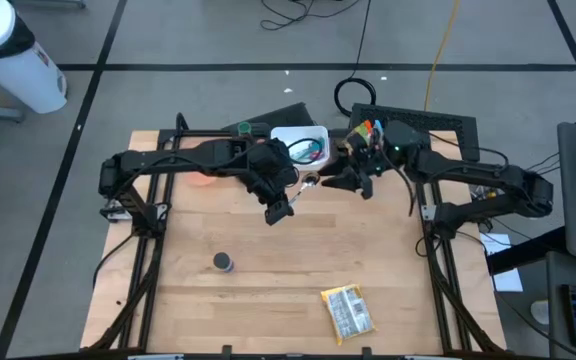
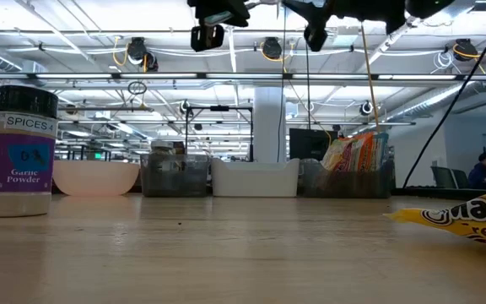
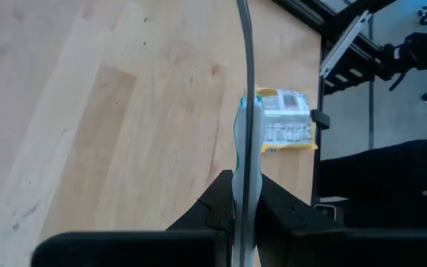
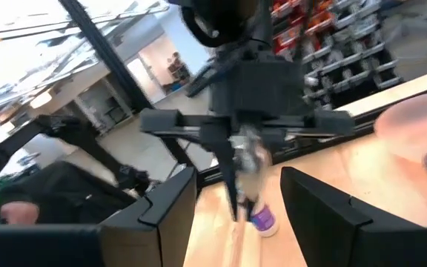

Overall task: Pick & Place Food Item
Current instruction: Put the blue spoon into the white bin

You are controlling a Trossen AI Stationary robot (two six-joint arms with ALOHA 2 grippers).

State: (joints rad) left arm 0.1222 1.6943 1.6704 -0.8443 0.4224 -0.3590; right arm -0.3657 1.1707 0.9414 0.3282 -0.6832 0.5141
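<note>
one spice jar (image 1: pixel 224 262), one snack packet (image 1: pixel 349 311), three bins (image 1: pixel 304 147)

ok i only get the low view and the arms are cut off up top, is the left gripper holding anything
Observer: Yes. The left gripper is shut on a thin packet, seen edge-on from its wrist.
Operator: and the right one
Observer: The right gripper is open. It faces the left one above the table's middle, by the white bin.
Operator: yellow packet all on the table
Observer: Yes. The yellow packet lies flat and whole on the table, apart from both arms and the jar.
</note>
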